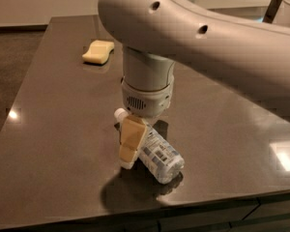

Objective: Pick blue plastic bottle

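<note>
The blue plastic bottle (157, 153) lies on its side on the dark table (53, 144), near the front edge. Its white cap (120, 113) points back-left and its base points front-right. It is clear, with a pale blue-and-white label. My gripper (131, 149) hangs straight down from the white wrist (147, 93). It sits low over the bottle's neck end and reaches almost to the table top. Its tan part covers the bottle just below the cap.
A yellow sponge (98, 51) lies at the back left of the table. My large white arm (208, 42) crosses the upper right and hides the table behind it. The table's front edge (135, 211) runs just below the bottle.
</note>
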You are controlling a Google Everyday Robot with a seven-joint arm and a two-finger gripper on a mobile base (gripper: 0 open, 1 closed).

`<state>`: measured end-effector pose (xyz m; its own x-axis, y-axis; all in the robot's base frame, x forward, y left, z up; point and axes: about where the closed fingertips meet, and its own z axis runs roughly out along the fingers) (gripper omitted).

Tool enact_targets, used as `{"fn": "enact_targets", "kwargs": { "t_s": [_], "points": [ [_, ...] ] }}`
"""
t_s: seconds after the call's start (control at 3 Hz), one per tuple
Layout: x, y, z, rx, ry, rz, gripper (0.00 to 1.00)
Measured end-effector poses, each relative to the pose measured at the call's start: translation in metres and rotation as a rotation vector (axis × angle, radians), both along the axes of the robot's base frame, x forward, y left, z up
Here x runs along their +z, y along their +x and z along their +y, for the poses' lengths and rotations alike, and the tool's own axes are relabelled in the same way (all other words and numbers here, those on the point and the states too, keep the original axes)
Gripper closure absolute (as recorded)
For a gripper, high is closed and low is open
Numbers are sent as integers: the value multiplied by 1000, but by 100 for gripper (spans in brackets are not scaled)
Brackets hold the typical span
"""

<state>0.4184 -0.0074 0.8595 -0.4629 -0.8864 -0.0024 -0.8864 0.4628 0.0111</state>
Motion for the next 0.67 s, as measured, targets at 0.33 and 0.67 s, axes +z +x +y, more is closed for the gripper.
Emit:
{"fn": "enact_targets", "kwargs": {
  "t_s": [0.33,0.67],
  "points": [
    [-5,2,0,-25,-14,6,18],
    [-7,5,-1,-43,-17,15,41]
  ]
}}
